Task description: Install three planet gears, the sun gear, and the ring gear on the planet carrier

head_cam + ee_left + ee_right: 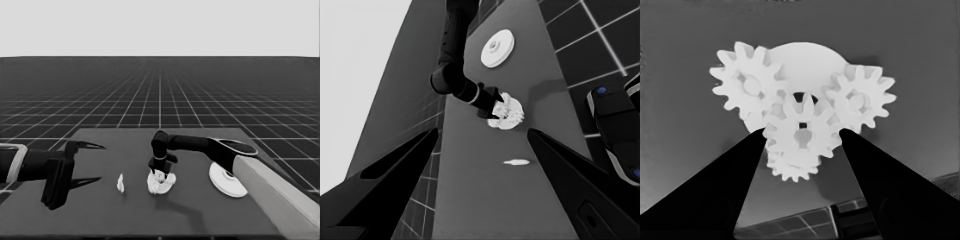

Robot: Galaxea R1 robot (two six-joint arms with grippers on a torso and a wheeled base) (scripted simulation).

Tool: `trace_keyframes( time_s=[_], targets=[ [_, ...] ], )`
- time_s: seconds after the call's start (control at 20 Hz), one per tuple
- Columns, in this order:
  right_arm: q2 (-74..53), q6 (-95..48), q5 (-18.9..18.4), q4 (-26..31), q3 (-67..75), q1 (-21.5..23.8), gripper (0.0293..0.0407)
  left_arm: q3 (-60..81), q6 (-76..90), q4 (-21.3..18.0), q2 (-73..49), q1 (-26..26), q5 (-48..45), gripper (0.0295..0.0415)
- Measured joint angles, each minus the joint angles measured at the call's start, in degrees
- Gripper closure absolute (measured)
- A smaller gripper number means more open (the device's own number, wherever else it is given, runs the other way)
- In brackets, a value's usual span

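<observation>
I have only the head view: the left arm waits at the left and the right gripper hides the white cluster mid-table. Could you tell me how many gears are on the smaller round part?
Observer: The right wrist view shows three gears spaced around the hole of the smaller round part.
Operator: Thank you. What is the right gripper on?
Observer: The right gripper has a fourth gear between its fingertips, over the middle, with both tips touching its teeth.
Operator: Is the larger round part bare?
Observer: Yes. The left wrist view shows the larger round part whole, lying flat with nothing on it, apart from the cluster.
</observation>
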Motion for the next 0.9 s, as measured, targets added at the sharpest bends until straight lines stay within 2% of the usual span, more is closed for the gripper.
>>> trace_keyframes(
  time_s=[0.9],
  targets=[
    [-0.10, 10.80, 0.01, -0.03, -0.08, -0.36, 0.0390, 0.00, 0.00, 0.00, 0.00, 0.00, 0.00, 0.0326]
  ],
)
